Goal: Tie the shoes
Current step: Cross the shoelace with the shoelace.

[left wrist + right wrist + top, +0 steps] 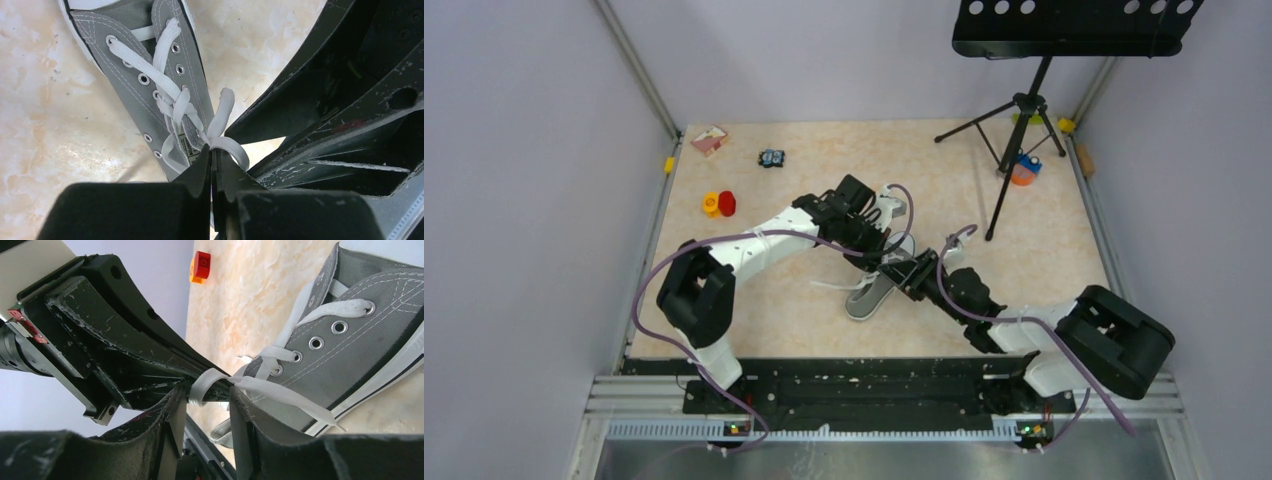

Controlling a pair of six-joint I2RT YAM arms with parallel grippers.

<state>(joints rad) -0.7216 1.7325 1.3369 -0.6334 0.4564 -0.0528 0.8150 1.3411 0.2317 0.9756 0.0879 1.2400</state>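
Counter (pixel 774 300): grey shoe (pixel 125 85), likely light; lace (pixel 227 145) soft, slippery, best taken near shoe's tongue; left fingers (pixel 197 172) clamp lace; right fingers (pixel 170 415) apart around it.

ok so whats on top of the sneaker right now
White laces criss-cross the top of the grey sneaker. The left gripper, shut, pinches a lace loop; the right gripper, open, flanks that loop. The grippers hide part of the shoe's laced middle.

Right gripper (pixel 207 396) jaws parted, white lace (pixel 205 380) loop between them, grey sneaker (pixel 350 355) ahead-right, left gripper (pixel 192 371) ahead-left at the loop, red block (pixel 202 261) far ahead
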